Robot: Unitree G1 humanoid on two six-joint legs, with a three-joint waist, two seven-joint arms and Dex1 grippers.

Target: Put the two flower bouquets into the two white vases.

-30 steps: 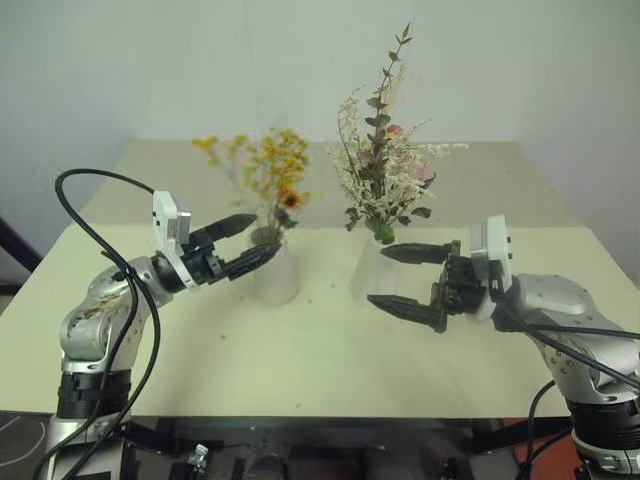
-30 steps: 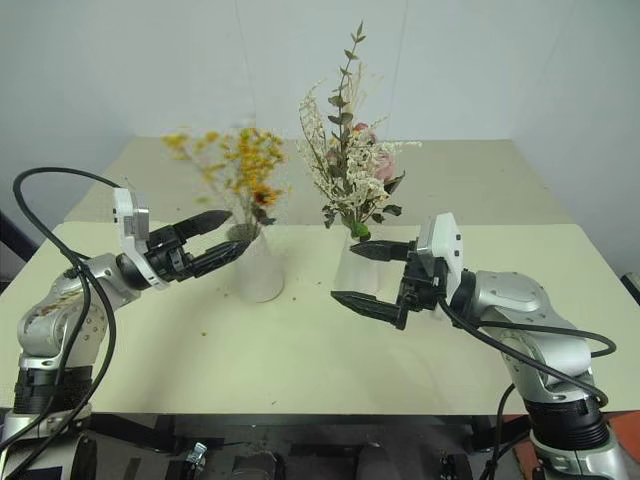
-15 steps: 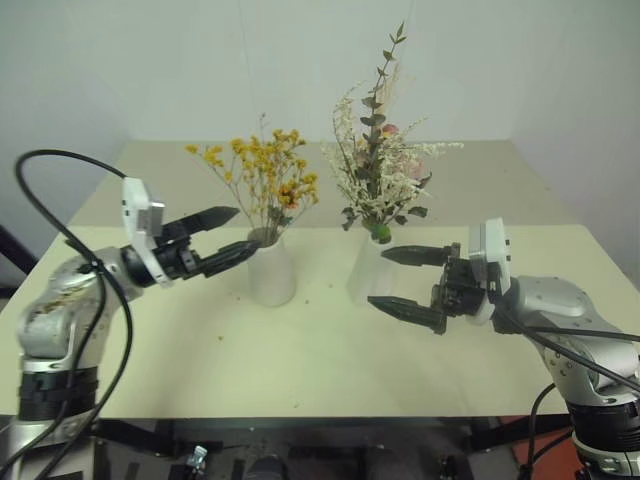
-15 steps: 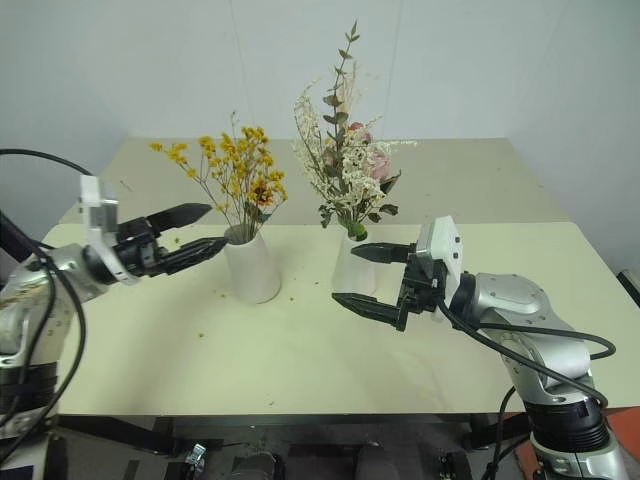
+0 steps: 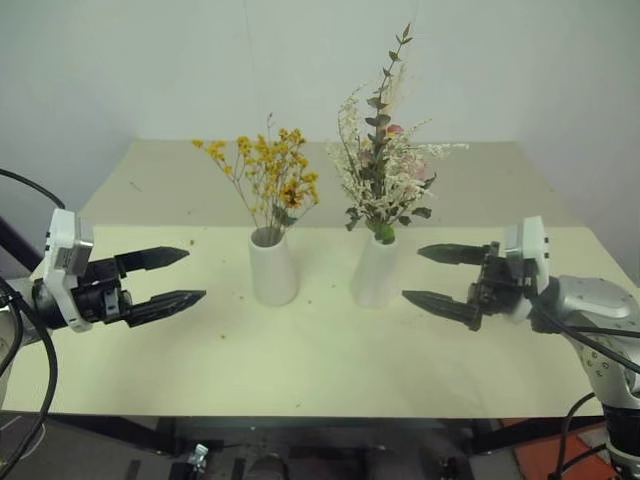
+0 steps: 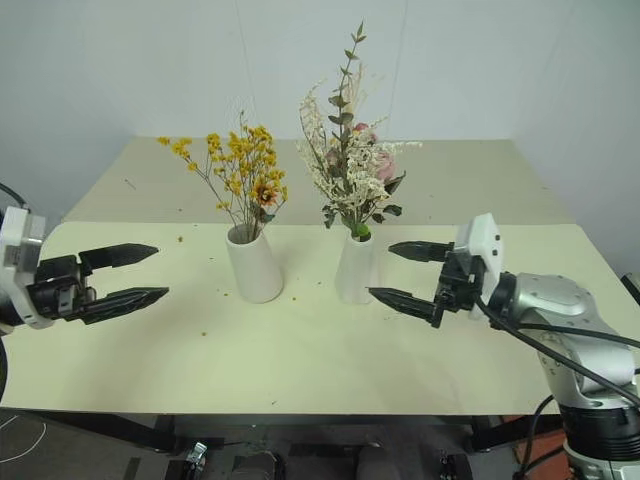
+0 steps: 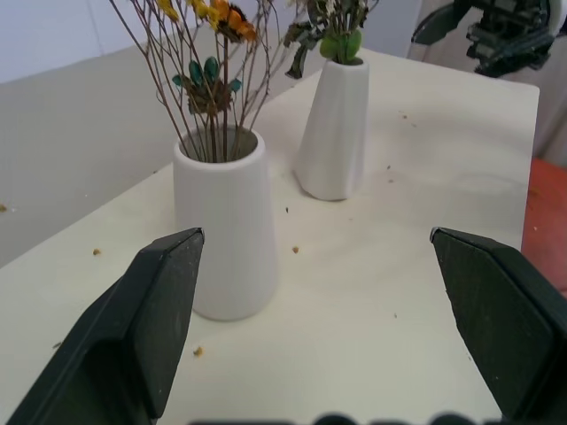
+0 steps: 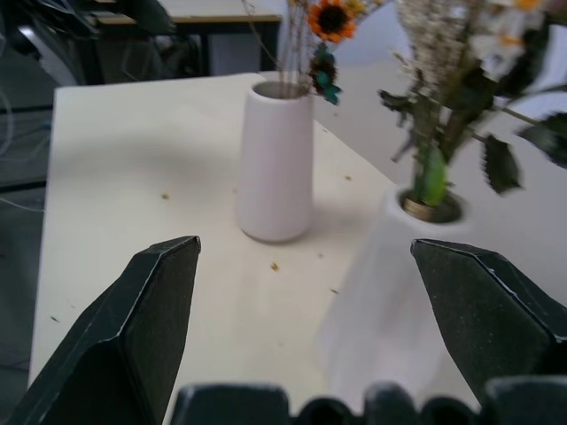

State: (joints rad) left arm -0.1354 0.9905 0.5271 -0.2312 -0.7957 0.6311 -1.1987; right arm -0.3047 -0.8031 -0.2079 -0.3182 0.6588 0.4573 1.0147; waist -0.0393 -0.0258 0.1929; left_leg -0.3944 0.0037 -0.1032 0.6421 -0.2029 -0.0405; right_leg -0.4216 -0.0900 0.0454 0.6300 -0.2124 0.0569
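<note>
Two white vases stand side by side mid-table. The left vase holds the sparse bouquet of thin brown stems with yellow-orange blooms. The right vase holds the fuller bouquet of white sprays, green leaves and a pink rose. My left gripper hovers open and empty well to the left of the left vase, pointing toward it. My right gripper hovers open and empty just right of the right vase, its tips a short gap away from it. Both vases also appear in the left wrist view.
The cream table carries small scattered flower crumbs around the vases. A plain white wall runs behind the table's far edge. Black cables trail from both arms at the table's sides.
My left gripper has pulled back from the left vase, moving left and toward me, and the yellow blooms have settled upright. My right gripper has drawn back rightward from the right vase.
</note>
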